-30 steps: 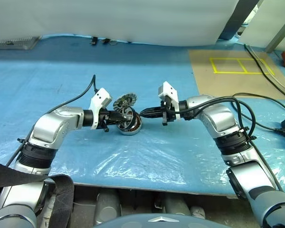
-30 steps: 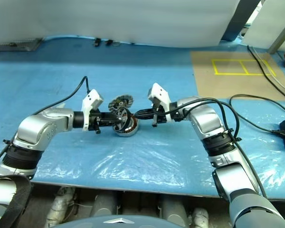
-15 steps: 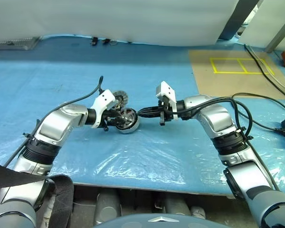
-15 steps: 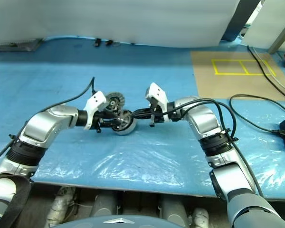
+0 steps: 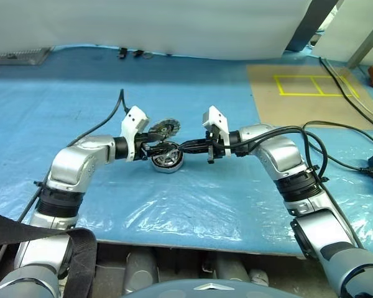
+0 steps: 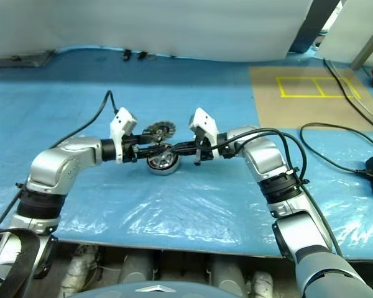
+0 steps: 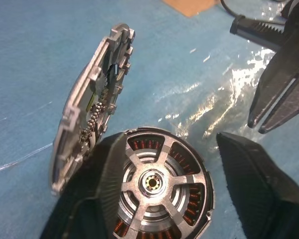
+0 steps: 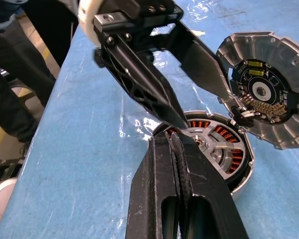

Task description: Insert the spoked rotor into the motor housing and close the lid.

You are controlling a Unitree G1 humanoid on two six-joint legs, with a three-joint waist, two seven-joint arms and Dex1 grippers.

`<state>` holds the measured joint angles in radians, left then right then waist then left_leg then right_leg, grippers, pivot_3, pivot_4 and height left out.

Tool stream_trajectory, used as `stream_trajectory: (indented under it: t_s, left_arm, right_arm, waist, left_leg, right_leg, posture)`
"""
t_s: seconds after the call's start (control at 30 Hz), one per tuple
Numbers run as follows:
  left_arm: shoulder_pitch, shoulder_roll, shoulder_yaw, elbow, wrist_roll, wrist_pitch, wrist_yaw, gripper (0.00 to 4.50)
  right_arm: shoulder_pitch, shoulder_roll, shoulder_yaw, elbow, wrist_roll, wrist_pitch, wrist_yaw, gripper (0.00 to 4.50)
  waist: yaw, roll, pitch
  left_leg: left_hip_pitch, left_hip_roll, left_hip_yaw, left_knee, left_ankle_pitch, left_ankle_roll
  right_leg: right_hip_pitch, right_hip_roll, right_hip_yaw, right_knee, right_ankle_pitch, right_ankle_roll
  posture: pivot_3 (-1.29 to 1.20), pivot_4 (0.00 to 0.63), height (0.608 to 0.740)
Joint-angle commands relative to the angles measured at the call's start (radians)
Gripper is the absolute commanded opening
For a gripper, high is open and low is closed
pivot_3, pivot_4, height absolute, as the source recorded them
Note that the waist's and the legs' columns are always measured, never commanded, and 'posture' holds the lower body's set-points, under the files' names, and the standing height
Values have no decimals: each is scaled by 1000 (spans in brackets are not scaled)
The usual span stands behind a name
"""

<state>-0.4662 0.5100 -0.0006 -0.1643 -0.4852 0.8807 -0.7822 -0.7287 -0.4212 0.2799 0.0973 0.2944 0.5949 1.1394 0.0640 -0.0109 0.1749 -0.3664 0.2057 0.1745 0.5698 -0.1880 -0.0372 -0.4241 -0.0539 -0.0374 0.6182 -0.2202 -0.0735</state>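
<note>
The motor housing (image 7: pixel 162 186) is seen on the blue plastic sheet (image 5: pixel 193 205) between the two grippers, with the spoked rotor (image 7: pixel 154 181) seated inside its ring of copper windings. The round lid (image 7: pixel 92 102) is raised open, tilted at its edge; no readable writing is seen. The left gripper (image 5: pixel 158 147) is held open around the housing without a clear grip, and the right gripper (image 8: pixel 175 144) is closed on nothing, its tip at the housing rim.

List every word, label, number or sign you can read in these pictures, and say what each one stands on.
No readable text.
Circuit board inside the lid: components, no legible print.
Motor housing: no markings visible.
Yellow taped rectangles on the brown floor patch: lines only, no words.
</note>
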Motion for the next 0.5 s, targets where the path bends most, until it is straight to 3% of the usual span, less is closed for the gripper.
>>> stream_trajectory:
  t_s: [0.03,0.17,0.5]
  left_arm:
    - [117,-42,75,-151,-57,15,82,1675]
    - [292,-169,108,-285,-56,-74,213,319]
    - [349,-232,26,-258,113,-399,280,319]
  right_arm:
    - [-10,15,-19,-27,7,-25,-20,0]
    - [-11,33,-25,-20,16,-29,-36,0]
    - [-42,73,-13,43,2,-64,-30,0]
  waist:
    - [1,0,0]
    - [5,0,0]
    - [4,0,0]
  left_leg:
    - [0,0,0,0,0,0]
    - [-1,1,0,0,0,0]
    - [-1,1,0,1,-1,2]
  right_leg:
    - [0,0,0,0,0,0]
    - [-1,-1,-1,-1,0,0]
    - [0,-1,-2,-2,0,0]
  posture:
    - [0,150,740]
    - [0,150,740]
    - [0,150,740]
